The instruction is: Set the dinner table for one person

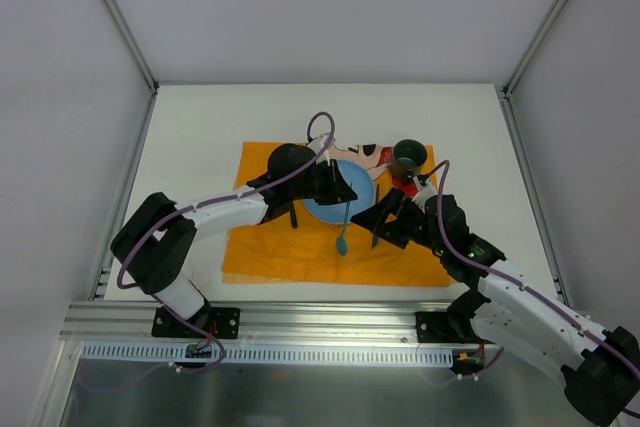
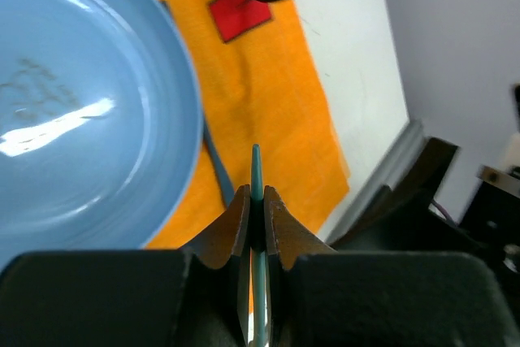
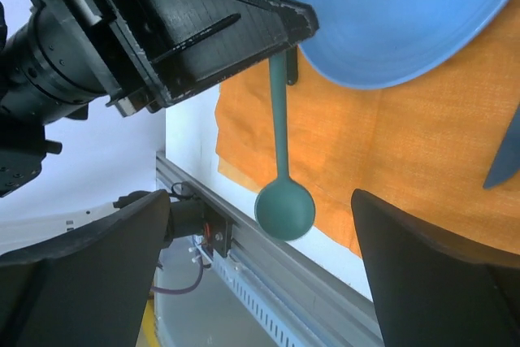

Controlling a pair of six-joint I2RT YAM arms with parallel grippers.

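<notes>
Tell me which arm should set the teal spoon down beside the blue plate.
Left: the left claw is shut on the spoon handle; the right claw stands open, holding nothing.

Centre frame, we see the left arm [image 1: 225, 212] and right arm [image 1: 500, 282] crowding the blue plate [image 1: 362, 192] and teal spoon [image 1: 344, 225]; a dark cup [image 1: 408, 154] blocks upper right, bare dinner table [image 1: 200, 117] lies open above
</notes>
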